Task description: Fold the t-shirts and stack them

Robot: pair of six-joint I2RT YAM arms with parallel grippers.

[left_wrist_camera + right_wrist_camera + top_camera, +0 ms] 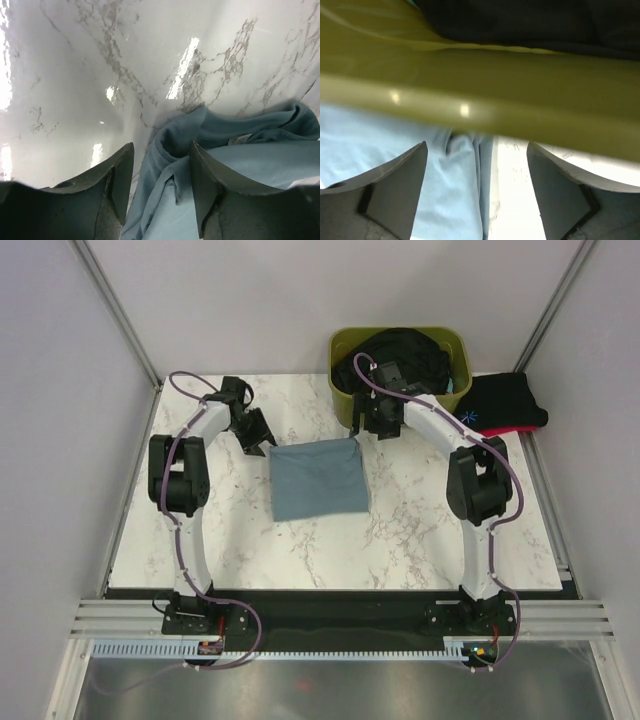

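you'll see an olive-green plastic bin [341, 370] at the far edge of the white marble-patterned table [420, 540], right of centre. its glossy near wall fills the upper part of the right wrist view. pale grey panels [60, 390] in metal frames stand along both sides.

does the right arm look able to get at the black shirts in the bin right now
Probably yes. The right gripper is open and empty just outside the bin, and the black shirts are heaped in its open top. It would have to lift over the rim first.
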